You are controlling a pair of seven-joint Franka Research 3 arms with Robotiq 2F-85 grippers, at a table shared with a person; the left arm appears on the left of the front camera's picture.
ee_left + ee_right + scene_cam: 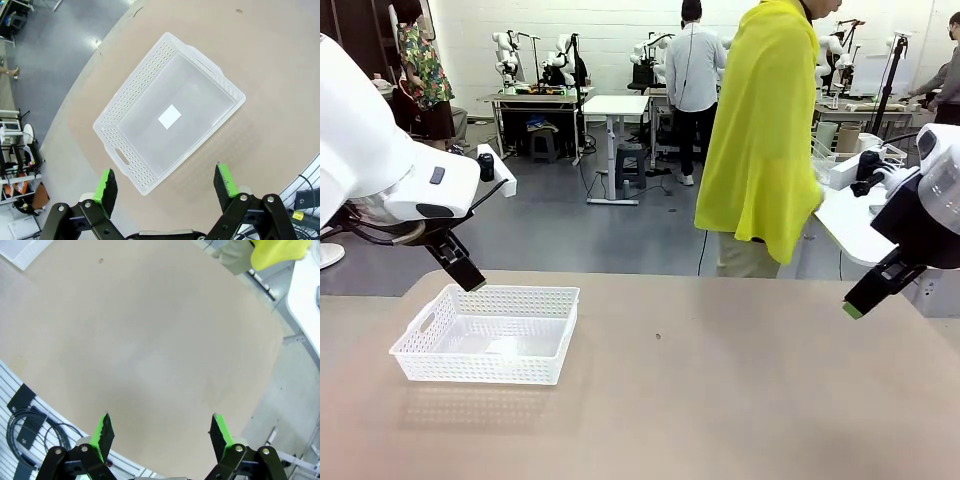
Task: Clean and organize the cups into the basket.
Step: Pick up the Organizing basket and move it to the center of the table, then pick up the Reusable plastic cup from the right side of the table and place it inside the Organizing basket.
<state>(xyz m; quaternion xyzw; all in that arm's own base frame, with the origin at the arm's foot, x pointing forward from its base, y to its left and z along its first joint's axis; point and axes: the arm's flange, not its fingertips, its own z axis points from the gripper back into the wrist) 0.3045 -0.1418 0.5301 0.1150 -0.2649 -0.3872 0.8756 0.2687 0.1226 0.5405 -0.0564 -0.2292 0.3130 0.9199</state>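
The basket (pixel 480 365) sat at 9 o'clock on the bench (pixel 720 400), the left pincer (pixel 167 186) hung wide open above it, the right pincer (pixel 160 432) wide open over the bench at 3 o'clock, and a person (pixel 760 130) in yellow stood at 1 o'clock.

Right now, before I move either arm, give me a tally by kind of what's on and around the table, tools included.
Basket: 1, the white basket on the table
Tools: 2, the left tool and the right tool, both open
Person: 1, the person in yellow at the far side
Total: 4
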